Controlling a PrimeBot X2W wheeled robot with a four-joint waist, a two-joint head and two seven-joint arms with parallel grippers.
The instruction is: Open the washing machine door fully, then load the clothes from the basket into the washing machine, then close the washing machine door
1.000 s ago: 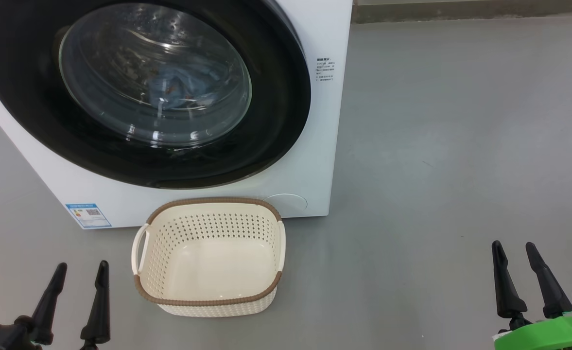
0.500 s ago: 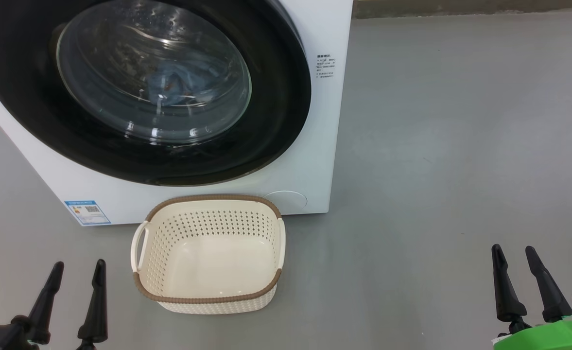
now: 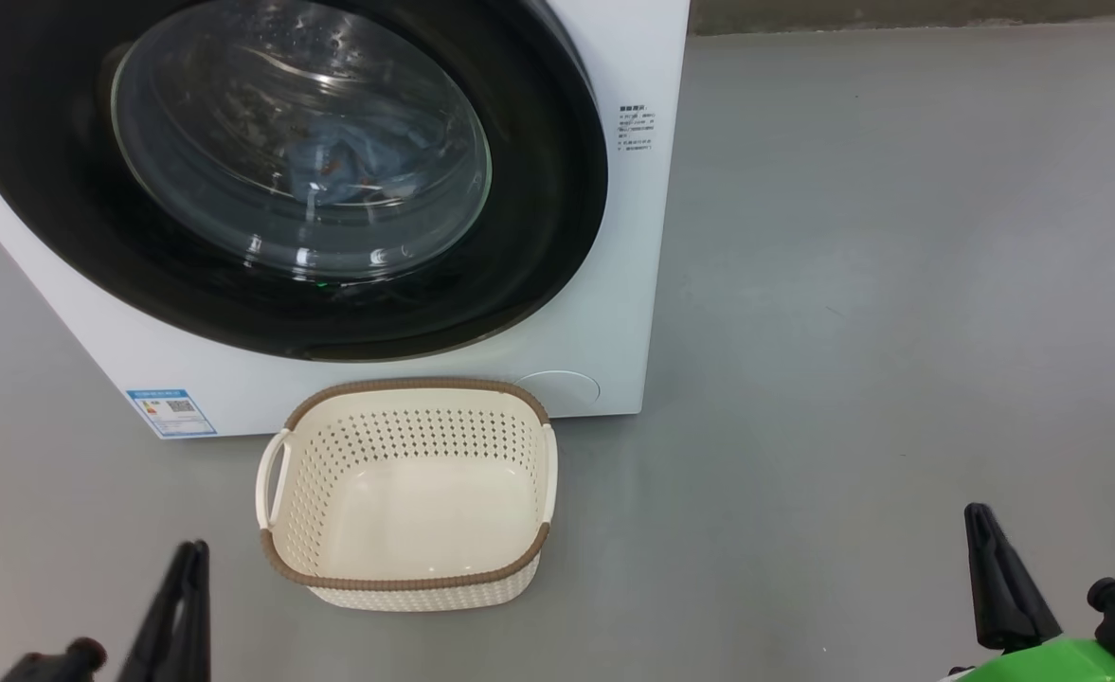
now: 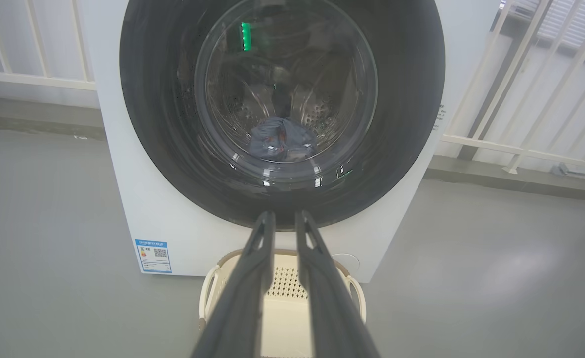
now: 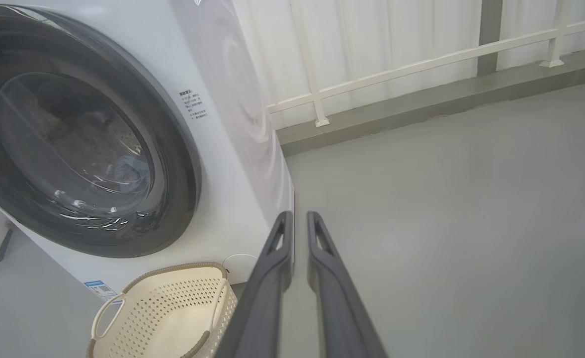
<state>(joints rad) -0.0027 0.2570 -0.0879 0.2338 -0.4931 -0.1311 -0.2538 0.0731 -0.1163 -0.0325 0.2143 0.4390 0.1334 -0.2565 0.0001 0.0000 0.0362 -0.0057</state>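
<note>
Door (image 3: 538,189) shut flush on the washer (image 3: 638,313) — clothes (image 3: 349,166) are a blue bundle behind the glass, low in the drum. Basket (image 3: 405,584) stands empty on the grey floor (image 3: 898,284) just in front of the washer, below the door's lower edge, a white handle on each side.

My left gripper (image 3: 195,559) is at the lower left of the head view, left of the basket and apart from it. Its fingers are narrow, almost together with a slim gap, gripping nothing. Its wrist view looks straight at the door, with the basket low in line between.

My right gripper (image 3: 979,519) is at the lower right, well apart from basket and washer, over bare floor. It is also narrow with a slim gap, and holds nothing. There is a green part (image 3: 1059,663) on that wrist.

Around — blue sticker (image 3: 170,412) on the washer's lower left front, round cap (image 3: 557,388) at lower right just behind the basket rim, small print (image 3: 635,128) right of the door, white railing (image 5: 396,69) along the wall behind, green glint (image 4: 245,35) in the glass
</note>
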